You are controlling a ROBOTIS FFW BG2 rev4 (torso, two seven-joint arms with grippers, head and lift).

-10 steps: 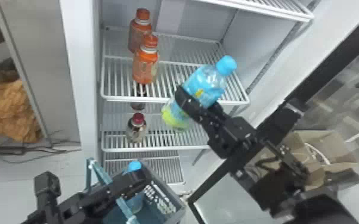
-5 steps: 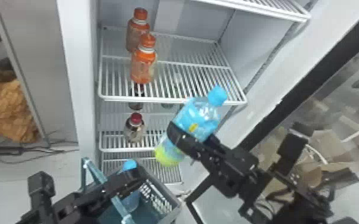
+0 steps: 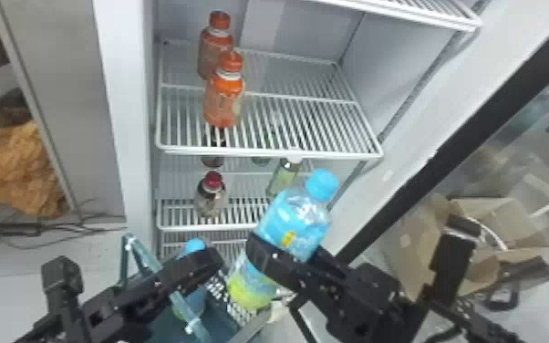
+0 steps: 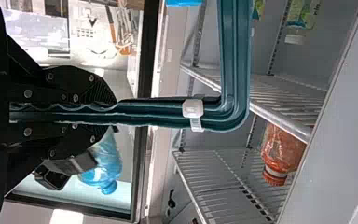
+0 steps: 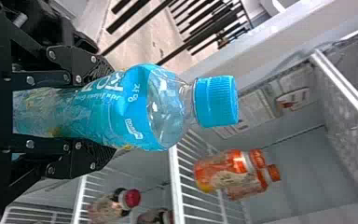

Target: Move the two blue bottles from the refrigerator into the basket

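White wire shelves [image 3: 264, 153] back our workspace, folks. Our right gripper [image 5: 107, 109] has its fingers parted about bottle-wide, gripping the tilted blue bottle [image 3: 305, 219] by the basket [image 3: 241, 314]; the second blue bottle [image 3: 194, 246] sits inside. Our left gripper [image 4: 112, 112] is pinched on the ribbed teal handle [image 4: 233, 70]. We'd steady that, clear the rim, and lower base-first before letting go. Smooth, rounded, slightly crinkly plastic could slip, so no early loosening.
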